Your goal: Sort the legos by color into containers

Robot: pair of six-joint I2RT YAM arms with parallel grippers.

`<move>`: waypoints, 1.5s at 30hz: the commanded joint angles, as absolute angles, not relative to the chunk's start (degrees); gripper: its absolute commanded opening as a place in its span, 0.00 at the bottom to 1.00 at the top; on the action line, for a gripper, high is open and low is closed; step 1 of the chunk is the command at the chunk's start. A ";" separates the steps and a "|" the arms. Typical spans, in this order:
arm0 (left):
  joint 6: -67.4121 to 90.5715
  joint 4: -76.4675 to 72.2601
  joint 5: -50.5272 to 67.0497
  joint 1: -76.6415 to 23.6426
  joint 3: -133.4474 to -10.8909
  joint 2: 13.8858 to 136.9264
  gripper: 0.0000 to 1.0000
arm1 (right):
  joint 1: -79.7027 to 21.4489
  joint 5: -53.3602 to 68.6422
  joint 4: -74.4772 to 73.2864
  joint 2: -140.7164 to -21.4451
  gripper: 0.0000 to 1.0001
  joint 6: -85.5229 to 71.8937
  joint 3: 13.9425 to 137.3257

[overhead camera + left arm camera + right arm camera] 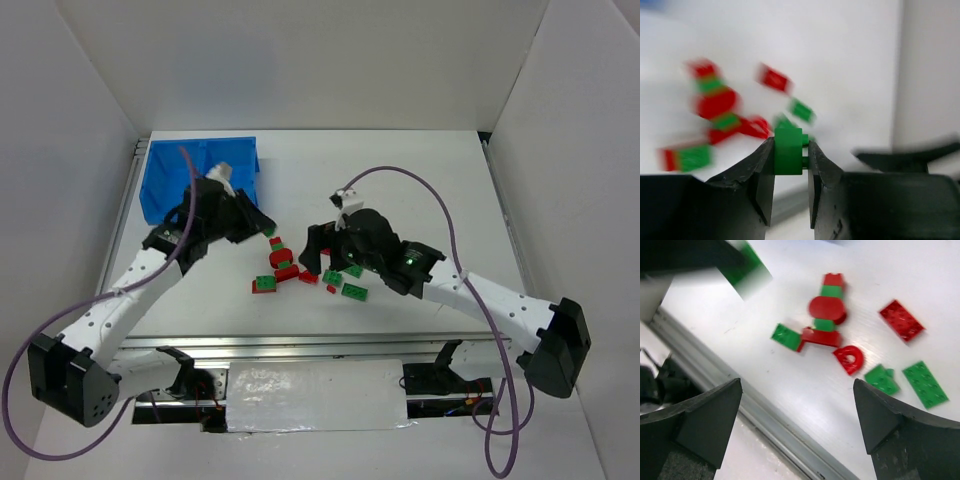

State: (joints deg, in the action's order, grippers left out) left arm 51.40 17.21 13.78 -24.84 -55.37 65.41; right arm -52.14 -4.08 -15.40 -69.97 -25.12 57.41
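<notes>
My left gripper (262,228) is shut on a small green brick (788,151), held above the table just right of the blue bin (165,185). The brick shows between the fingertips in the left wrist view and blurred at the top left of the right wrist view (747,267). A cluster of red and green legos (283,265) lies mid-table, with green plates (354,291) to its right. My right gripper (796,385) is open and empty, hovering over the table beside a red ring (849,359) and a red round piece (827,307).
The bin is partly hidden by my left arm, and only part of its inside shows. A metal rail (765,415) runs along the table's near edge. White walls stand on the left, right and far sides.
</notes>
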 commanded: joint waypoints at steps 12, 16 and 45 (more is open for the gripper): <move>50.98 18.28 -34.29 2.61 -85.56 94.44 0.09 | -45.44 -3.26 -17.67 -56.18 1.00 -29.09 47.04; 48.17 23.71 -33.23 4.30 -96.84 105.71 0.26 | -44.74 -2.73 -17.14 -55.02 1.00 -28.65 45.53; 39.21 30.14 -1.77 -7.47 -55.11 50.11 0.99 | -41.40 -13.37 -27.69 -79.19 0.98 -38.67 48.44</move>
